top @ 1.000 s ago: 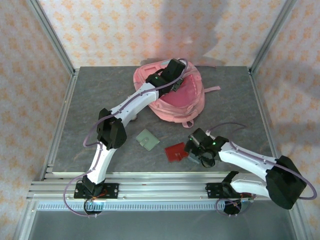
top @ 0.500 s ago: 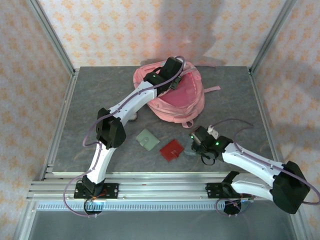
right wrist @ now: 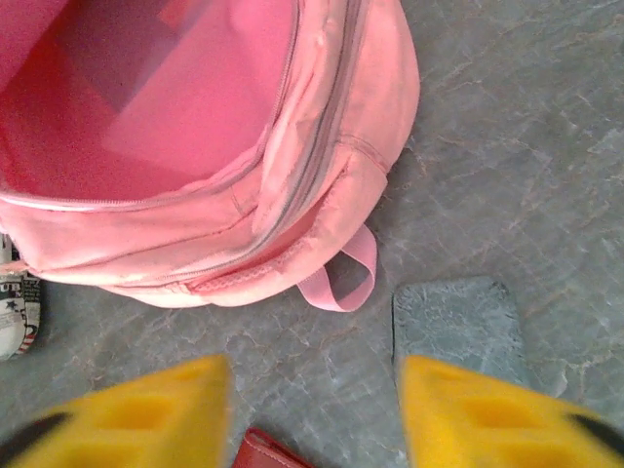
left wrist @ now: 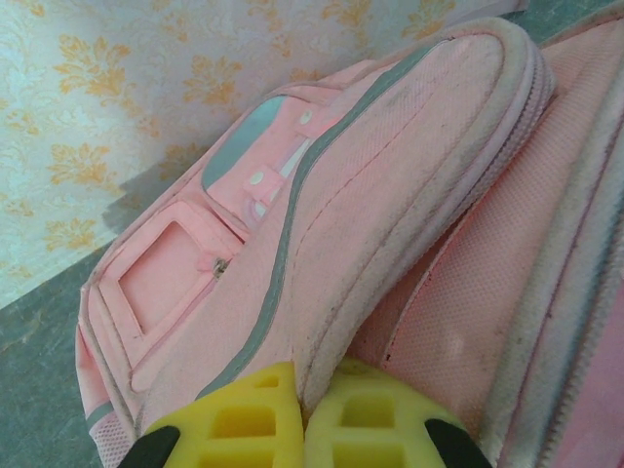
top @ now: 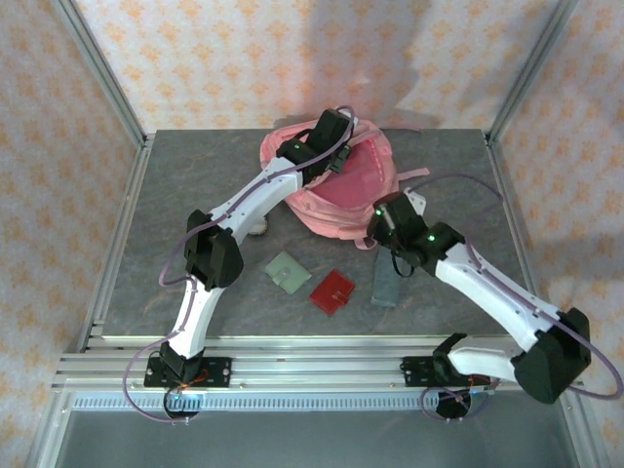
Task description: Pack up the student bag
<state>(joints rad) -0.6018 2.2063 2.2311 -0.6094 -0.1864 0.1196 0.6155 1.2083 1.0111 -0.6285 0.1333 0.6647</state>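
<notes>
Now left gripper (left wrist: 304,419) is pinching the flap of the student bag (top: 343,195) at far centre, holding its mouth open. Right gripper (right wrist: 312,409) is hovering spread and empty; it's best going straight down onto the grey pad (right wrist: 456,331), gripping across its short width.

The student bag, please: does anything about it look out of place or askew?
Nothing damaged. The student bag lies flat, gaping open, its front flap pinched up by the shut left gripper. A small patterned item lies beside its edge.
</notes>
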